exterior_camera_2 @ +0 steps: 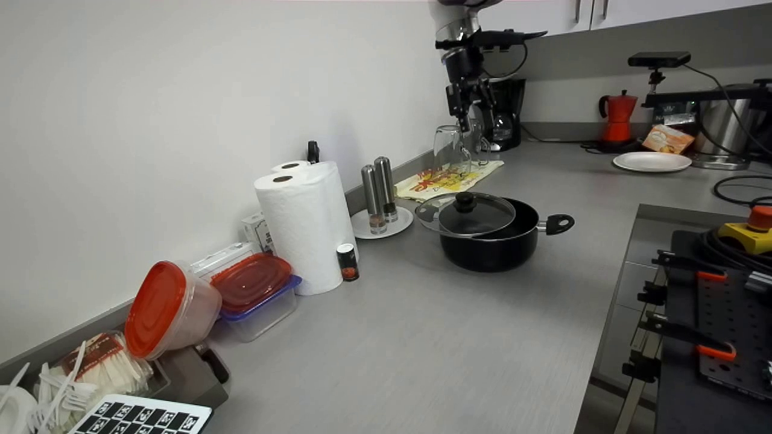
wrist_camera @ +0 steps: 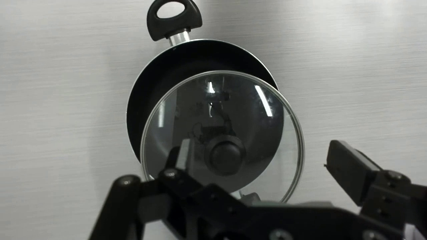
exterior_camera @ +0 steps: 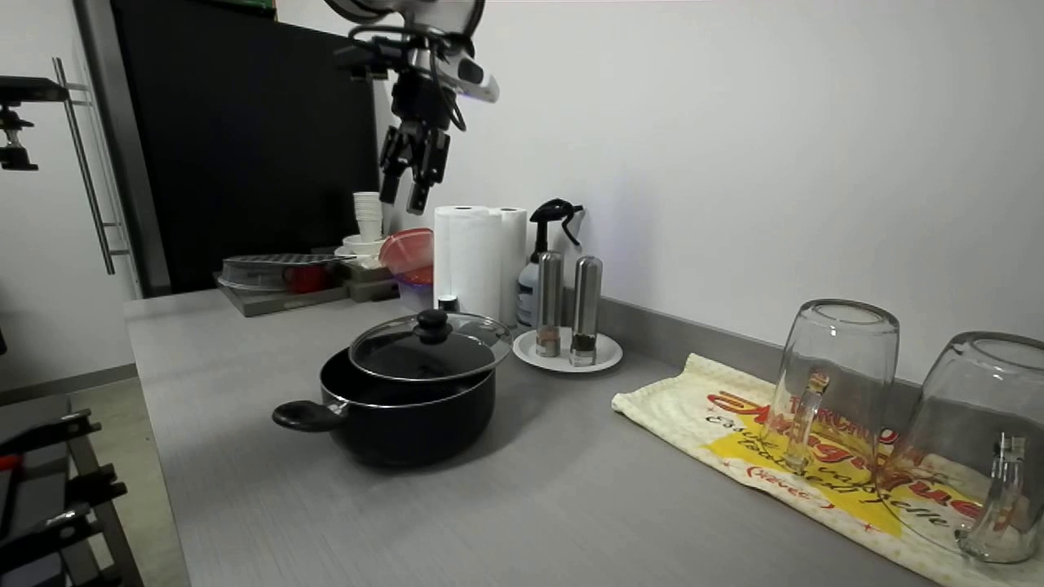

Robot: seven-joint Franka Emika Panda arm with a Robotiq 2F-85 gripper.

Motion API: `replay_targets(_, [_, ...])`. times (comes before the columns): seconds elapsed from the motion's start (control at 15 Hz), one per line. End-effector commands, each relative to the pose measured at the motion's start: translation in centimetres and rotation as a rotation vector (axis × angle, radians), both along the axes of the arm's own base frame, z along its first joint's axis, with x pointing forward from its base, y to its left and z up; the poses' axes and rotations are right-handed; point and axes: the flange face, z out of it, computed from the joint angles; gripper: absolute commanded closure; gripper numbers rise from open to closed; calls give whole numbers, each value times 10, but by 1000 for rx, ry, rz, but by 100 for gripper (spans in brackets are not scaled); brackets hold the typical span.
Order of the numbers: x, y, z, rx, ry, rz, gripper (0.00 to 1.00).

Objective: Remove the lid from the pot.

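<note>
The black pot (exterior_camera: 416, 432) stands on the grey counter, with one side handle (exterior_camera: 307, 416) showing; it is also in the other views (exterior_camera_2: 491, 253) (wrist_camera: 150, 80). The dark glass lid (exterior_camera: 391, 355) with its black knob (exterior_camera: 433, 326) lies off-centre on the pot. It overhangs the side away from that handle and leaves part of the pot open. The lid shows too in an exterior view (exterior_camera_2: 485, 218) and in the wrist view (wrist_camera: 213, 106). My gripper (exterior_camera: 404, 194) is open and empty, high above the pot. In the wrist view its fingers (wrist_camera: 260, 155) stand wide apart, with the knob (wrist_camera: 226, 156) nearer the left finger.
Two metal mills (exterior_camera: 586, 310) stand on a white plate (exterior_camera: 608, 356) close behind the pot. Paper towel rolls (exterior_camera_2: 304, 229), a small dark jar (exterior_camera_2: 347, 262) and plastic containers (exterior_camera_2: 175, 307) line the wall. Clear glasses (exterior_camera: 840, 383) stand upside down on a printed towel (exterior_camera: 718, 432).
</note>
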Motion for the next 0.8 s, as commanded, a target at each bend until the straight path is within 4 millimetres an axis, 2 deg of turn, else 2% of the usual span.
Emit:
replay_targets(0.0, [35,-2,-34,30,115,-35,0])
replay_targets(0.2, [47,-8,-63,50,202,-47,0])
replay_targets(0.4, [60,-12,-83,127,249,-59,0])
replay_targets(0.53, [72,-15,-86,165,226,-83,0])
replay_targets(0.73, [86,-16,-81,201,180,-90,0])
